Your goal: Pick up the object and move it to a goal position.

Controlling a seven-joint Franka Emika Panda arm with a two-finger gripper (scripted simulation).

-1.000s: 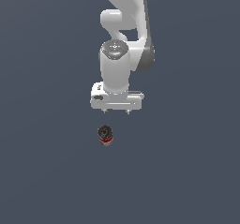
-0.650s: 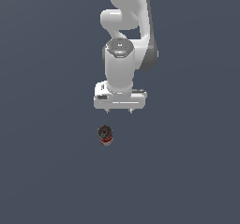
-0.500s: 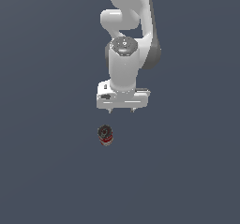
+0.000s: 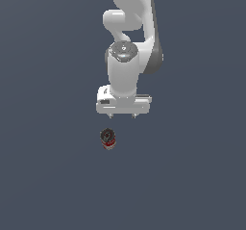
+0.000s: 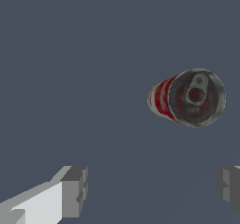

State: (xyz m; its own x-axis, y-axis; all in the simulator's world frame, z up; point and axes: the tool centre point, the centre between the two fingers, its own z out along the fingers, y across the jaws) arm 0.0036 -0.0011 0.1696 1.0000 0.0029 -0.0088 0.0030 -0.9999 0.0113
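Observation:
The object (image 4: 107, 138) is a tiny can with a dark grey round top and a red-and-white side. It stands on the dark grey floor, just below the gripper in the exterior view and slightly toward that view's left. In the wrist view the can (image 5: 188, 98) shows apart from the fingers. My gripper (image 4: 122, 115) hangs from the white arm, open and empty, its fingertips (image 5: 75, 191) wide apart and not around the can.
The white Franka arm (image 4: 129, 36) rises behind the gripper. The floor (image 4: 48, 176) is a plain dark grey surface with nothing else visible on it.
The gripper has moved a little toward the exterior view's right and turned slightly. The can has not moved.

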